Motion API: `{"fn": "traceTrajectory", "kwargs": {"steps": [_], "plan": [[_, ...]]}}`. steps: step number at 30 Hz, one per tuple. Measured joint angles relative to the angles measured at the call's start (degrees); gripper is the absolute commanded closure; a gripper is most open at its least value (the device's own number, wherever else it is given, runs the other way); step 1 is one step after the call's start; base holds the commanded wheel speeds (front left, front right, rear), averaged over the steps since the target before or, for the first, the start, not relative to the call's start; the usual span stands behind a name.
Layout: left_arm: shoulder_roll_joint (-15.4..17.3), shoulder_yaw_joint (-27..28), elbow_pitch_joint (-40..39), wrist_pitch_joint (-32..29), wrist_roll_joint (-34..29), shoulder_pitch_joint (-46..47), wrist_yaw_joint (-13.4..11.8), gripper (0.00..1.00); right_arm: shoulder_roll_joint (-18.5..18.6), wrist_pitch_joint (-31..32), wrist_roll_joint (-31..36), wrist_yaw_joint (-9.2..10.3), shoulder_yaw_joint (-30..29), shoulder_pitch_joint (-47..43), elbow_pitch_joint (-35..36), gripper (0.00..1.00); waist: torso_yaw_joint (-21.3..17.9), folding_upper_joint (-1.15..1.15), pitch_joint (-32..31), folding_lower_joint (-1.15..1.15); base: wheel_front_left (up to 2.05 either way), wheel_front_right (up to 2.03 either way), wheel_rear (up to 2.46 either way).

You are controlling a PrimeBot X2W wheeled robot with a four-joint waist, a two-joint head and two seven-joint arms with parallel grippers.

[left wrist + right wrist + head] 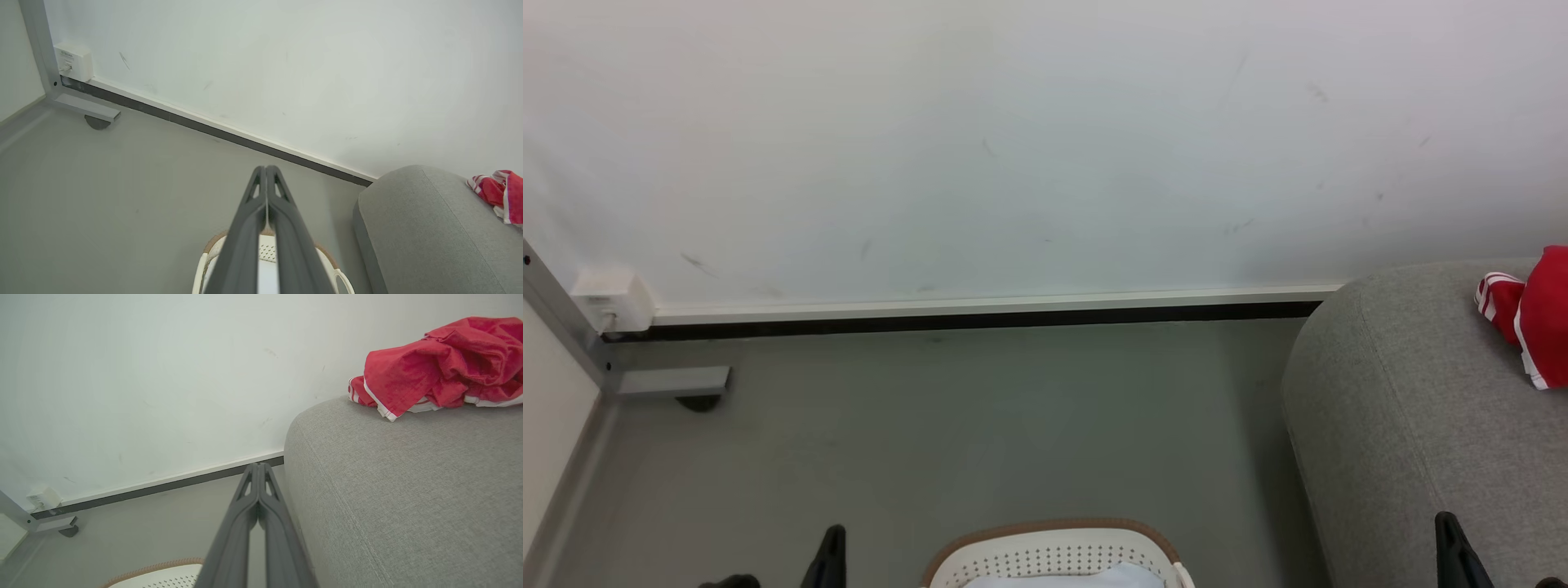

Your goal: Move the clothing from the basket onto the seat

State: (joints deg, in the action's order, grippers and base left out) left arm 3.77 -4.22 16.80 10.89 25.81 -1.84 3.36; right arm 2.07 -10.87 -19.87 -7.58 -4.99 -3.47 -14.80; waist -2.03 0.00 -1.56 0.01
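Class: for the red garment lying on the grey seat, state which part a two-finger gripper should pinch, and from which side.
Probably the raised crumpled fold atop the red garment, from above: it lies bunched on the seat, so its ridges stand up while its hems lie flat.

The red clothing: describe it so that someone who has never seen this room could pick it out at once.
Find the white wall, then the big grey seat that stands by it. On the seat's top, near the wall, lies a crumpled heap of clothing. It is bright red with white stripe trim, unlike the plain pale cloth in the basket on the floor.
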Motion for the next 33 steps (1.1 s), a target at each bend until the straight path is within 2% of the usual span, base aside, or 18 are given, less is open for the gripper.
{"fn": "traceTrajectory", "kwargs": {"steps": [16, 33], "plan": [[-0.2, 2.2, -0.6, -3.8, 14.5, 1.7, 0.7, 1.0, 0.0, 3.8, -15.8, 0.0, -0.2, 2.3, 0.2, 1.0, 0.3, 0.0, 0.2, 0.0, 0.0, 0.0, 0.0], [-0.4, 4.3, -1.0, -7.1, 27.0, 3.1, 1.6, 1.0, 0.1, 7.0, -29.8, 0.0, -0.5, 3.8, 0.3, 1.0, 0.6, 0.0, 0.5, 0.0, 0.0, 0.0, 0.0]]}}
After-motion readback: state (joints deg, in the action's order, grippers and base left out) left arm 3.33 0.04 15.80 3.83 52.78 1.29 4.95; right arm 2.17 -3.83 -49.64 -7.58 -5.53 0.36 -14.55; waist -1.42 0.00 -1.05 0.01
